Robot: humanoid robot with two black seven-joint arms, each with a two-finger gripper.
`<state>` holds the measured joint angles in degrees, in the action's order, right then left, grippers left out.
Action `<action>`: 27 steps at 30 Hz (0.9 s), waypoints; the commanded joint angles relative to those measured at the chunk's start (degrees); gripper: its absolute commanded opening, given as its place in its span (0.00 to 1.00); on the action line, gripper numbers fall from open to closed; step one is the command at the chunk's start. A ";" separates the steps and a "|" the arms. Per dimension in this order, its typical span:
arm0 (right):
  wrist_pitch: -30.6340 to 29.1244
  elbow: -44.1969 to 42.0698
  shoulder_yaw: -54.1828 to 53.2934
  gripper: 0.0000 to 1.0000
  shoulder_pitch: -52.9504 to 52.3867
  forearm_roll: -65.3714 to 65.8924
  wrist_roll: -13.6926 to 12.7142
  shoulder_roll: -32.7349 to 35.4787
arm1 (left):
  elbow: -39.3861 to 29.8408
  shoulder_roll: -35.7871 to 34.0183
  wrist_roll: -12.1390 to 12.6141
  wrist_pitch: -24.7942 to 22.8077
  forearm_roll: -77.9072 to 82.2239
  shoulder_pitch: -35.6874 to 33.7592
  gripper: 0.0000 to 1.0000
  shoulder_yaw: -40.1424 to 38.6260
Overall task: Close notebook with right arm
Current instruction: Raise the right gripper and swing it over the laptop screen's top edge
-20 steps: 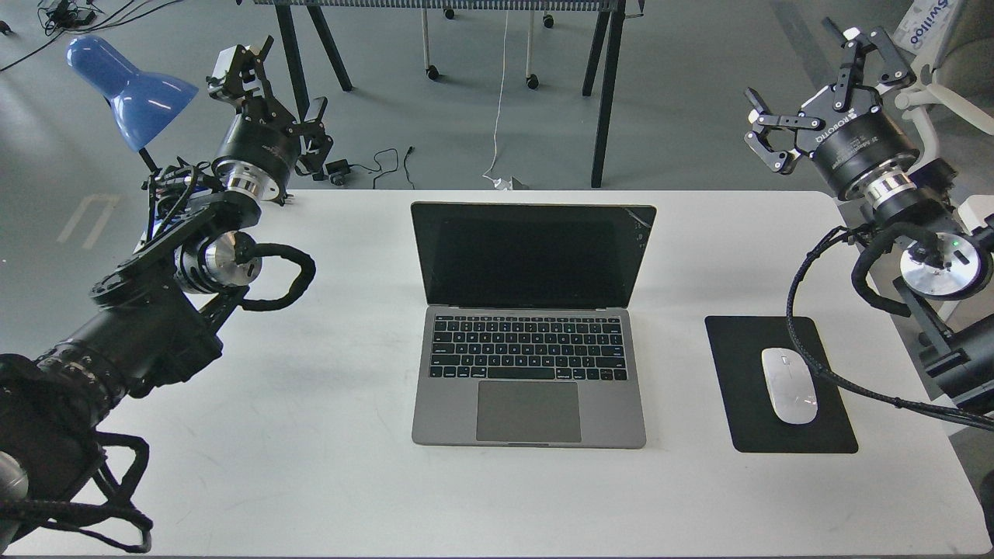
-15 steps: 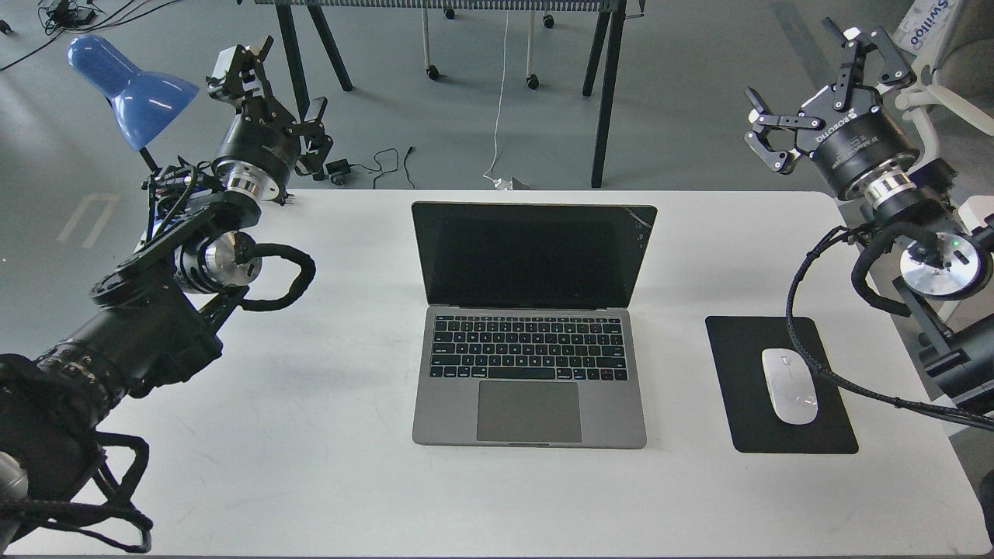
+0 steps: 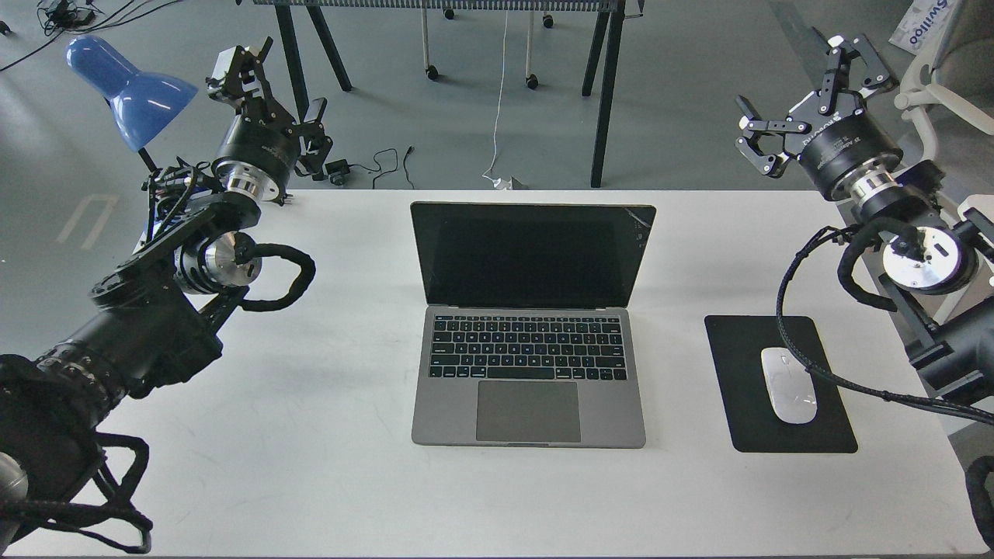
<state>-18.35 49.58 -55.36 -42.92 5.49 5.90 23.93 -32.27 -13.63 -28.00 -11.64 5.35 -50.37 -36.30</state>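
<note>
The notebook point(image 3: 530, 334) is a space-grey laptop standing open in the middle of the white table point(image 3: 311, 466), its black screen upright and cracked at the top right corner. My right gripper point(image 3: 800, 97) is open and empty, raised above the table's far right corner, well right of and behind the screen. My left gripper point(image 3: 272, 85) is open and empty, raised over the table's far left corner by the blue lamp point(image 3: 128, 85).
A black mousepad point(image 3: 745, 388) with a white mouse point(image 3: 789, 385) lies right of the notebook, under my right arm's cable loop point(image 3: 792, 310). A white chair stands at the far right, dark table legs and floor cables behind.
</note>
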 commanded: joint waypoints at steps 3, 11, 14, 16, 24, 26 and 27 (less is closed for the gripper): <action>0.77 -8.87 11.48 1.00 -11.11 1.10 -0.02 -2.65 | 0.01 0.01 0.00 0.04 -0.08 0.01 1.00 0.00; 0.94 -22.32 30.21 1.00 -24.13 1.19 -0.36 -10.38 | 0.01 0.01 0.00 0.04 -0.17 -0.08 1.00 0.00; 1.12 -27.50 35.48 1.00 -26.69 1.19 -0.46 -14.34 | 0.01 0.01 0.00 0.04 -0.17 0.01 1.00 0.00; 1.21 -31.02 39.52 1.00 -27.65 1.19 -0.46 -17.33 | 0.01 0.01 0.00 0.04 -0.17 -0.08 1.00 0.00; 0.68 -34.64 46.84 1.00 -28.45 1.10 -0.54 -22.00 | 0.01 0.01 0.00 0.04 -0.17 -0.08 1.00 0.00; 0.42 -34.55 47.10 1.00 -28.45 1.10 -0.63 -22.00 | 0.01 0.01 0.00 0.04 -0.17 -0.08 1.00 0.00; 0.24 -34.38 47.19 1.00 -28.45 1.10 -0.63 -22.00 | 0.01 -0.08 0.00 0.04 -0.17 0.01 1.00 0.00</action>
<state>-17.65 14.82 -8.60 -71.33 6.64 5.31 2.00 -32.25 -13.63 -28.00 -11.60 5.18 -50.44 -36.30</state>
